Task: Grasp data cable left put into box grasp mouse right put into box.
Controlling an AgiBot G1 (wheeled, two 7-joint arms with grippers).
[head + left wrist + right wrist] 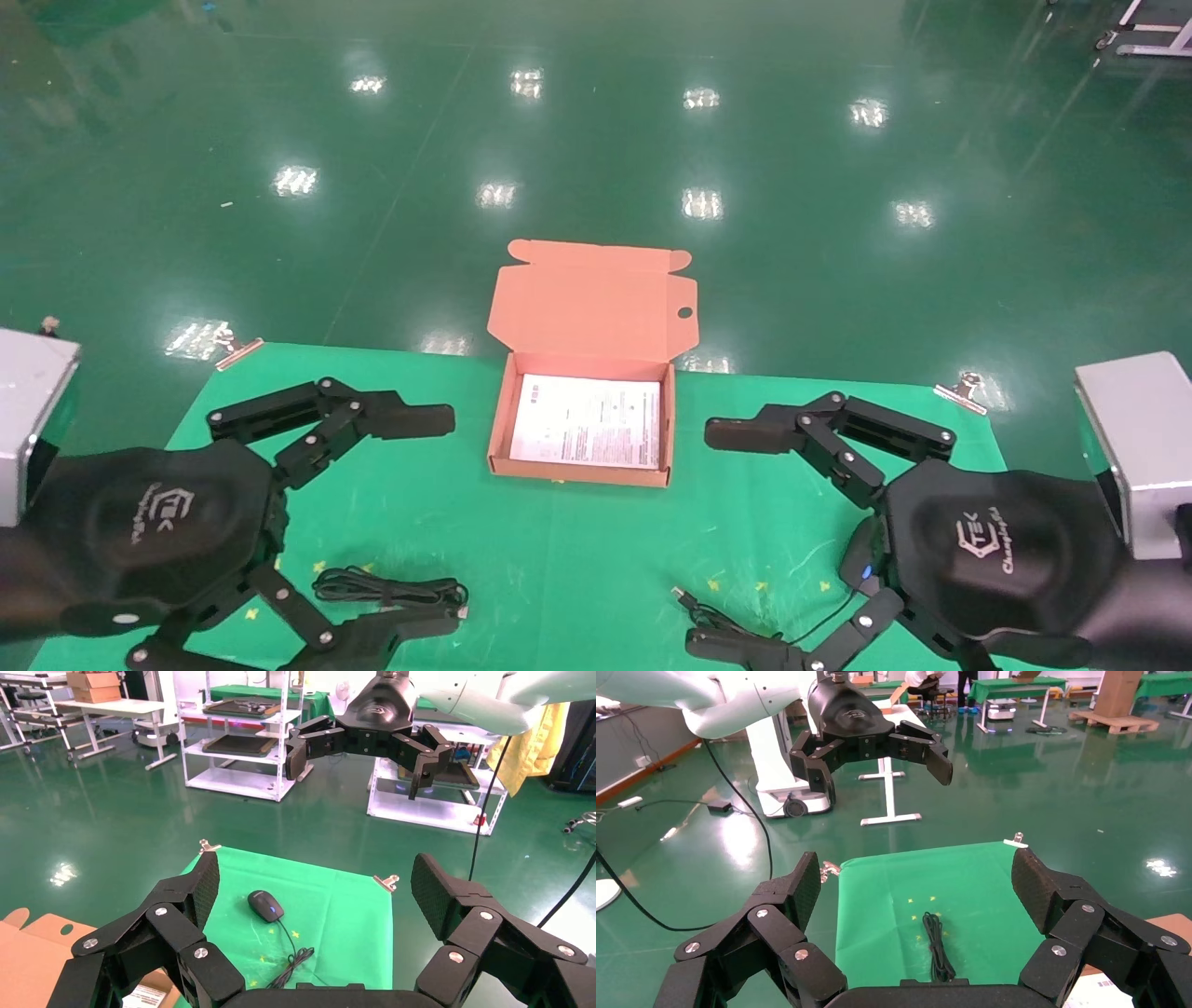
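Observation:
The box [577,472] stands open at the middle of the green cloth, lid flap up and a white leaflet inside. The data cable [391,590] lies as a long black bundle on the cloth near the front left, also in the right wrist view [937,948]. My left gripper [419,522] hovers open above the cloth, the cable close to its lower finger. The mouse [861,554] lies at the front right, partly hidden under my right gripper [722,539], and shows whole in the left wrist view [265,905]. Its cord [717,615] trails toward the front. The right gripper is open and holds nothing.
Metal clips [238,350] [959,390] pin the cloth's [559,559] far corners. Beyond the table edge lies shiny green floor. Grey arm housings [1131,447] flank both sides. White racks [239,734] stand on the floor far off.

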